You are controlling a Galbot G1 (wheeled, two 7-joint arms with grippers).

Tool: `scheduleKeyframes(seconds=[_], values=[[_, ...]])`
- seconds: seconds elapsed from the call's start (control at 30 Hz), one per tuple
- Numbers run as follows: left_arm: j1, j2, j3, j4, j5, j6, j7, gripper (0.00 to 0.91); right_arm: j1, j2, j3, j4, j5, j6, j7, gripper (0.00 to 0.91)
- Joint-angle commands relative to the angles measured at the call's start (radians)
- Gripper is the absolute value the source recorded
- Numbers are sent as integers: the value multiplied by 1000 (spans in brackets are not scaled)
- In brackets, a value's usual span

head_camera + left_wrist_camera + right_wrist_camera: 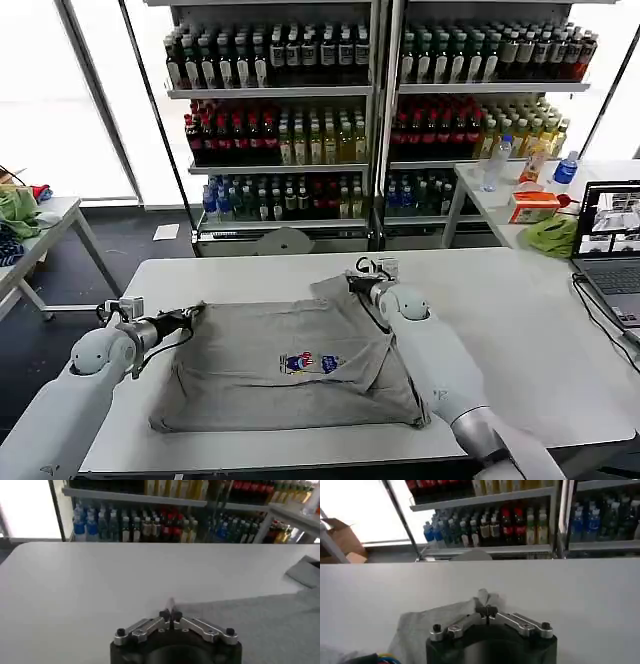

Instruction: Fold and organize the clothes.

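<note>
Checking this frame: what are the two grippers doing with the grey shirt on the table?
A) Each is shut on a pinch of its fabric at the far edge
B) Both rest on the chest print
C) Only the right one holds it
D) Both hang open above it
A: the left gripper and the right gripper each have fingers closed on a fold of the grey shirt, at its far corners.

You are looking at a white bench (520,330) with rounded corners. Lying directly on it is a light grey shirt (260,370) with a small multicoloured chest print, spreading mostly flat across the middle, its far right corner bunching up off the surface. A laptop (612,250) is sitting open at the bench's right edge, a dark cable (598,318) trailing beside it.
</note>
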Motion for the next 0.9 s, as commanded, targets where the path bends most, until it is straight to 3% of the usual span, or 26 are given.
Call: scheduleKeyframes(seconds=[0.03, 0.2, 0.43, 0.9], values=[[-8, 4, -1, -7, -9, -13, 3, 10, -14, -7, 6, 54, 26, 0, 12, 0], [-1, 10, -20, -45, -21, -35, -7, 0, -73, -58, 15, 245, 155, -3, 80, 0], [55, 22, -101, -145, -65, -28, -7, 0, -168, -139, 20, 474, 236, -3, 142, 0], [245, 60, -268, -377, -107, -27, -42, 10, -410, -260, 85, 888, 312, -3, 218, 0]])
